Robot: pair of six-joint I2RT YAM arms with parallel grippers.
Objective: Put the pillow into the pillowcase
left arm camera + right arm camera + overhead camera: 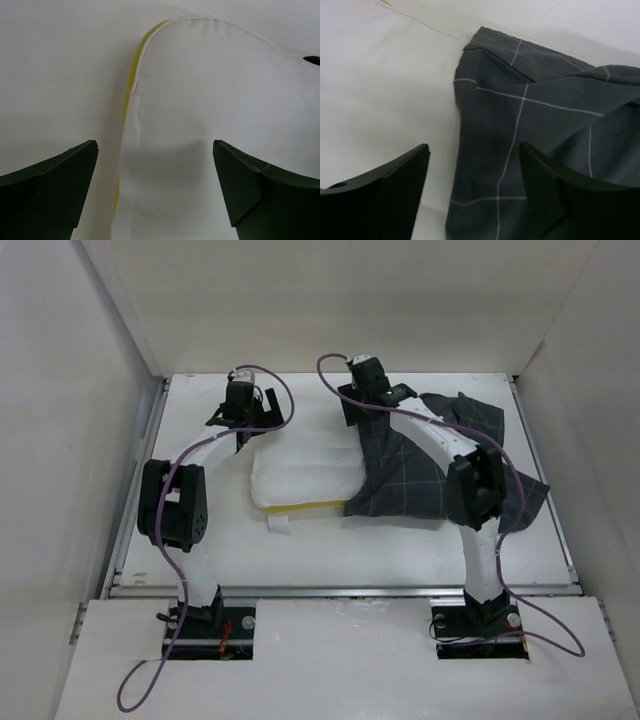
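Note:
The white pillow (300, 478) lies mid-table with its yellow edge band toward the near side and a small white tag (278, 527) at its near left corner. The dark checked pillowcase (410, 475) lies crumpled to its right and covers the pillow's right end. My left gripper (243, 438) is open over the pillow's far left corner; the left wrist view shows the pillow (210, 100) and its yellow band (131, 85) between the open fingers (60, 185). My right gripper (352, 415) is open above the pillowcase's far left edge (520, 100). Both are empty.
White walls close in the table (200, 560) on the left, back and right. The pillowcase's right part spreads under the right arm (475, 485) toward the table's right edge. Purple cables loop from both wrists.

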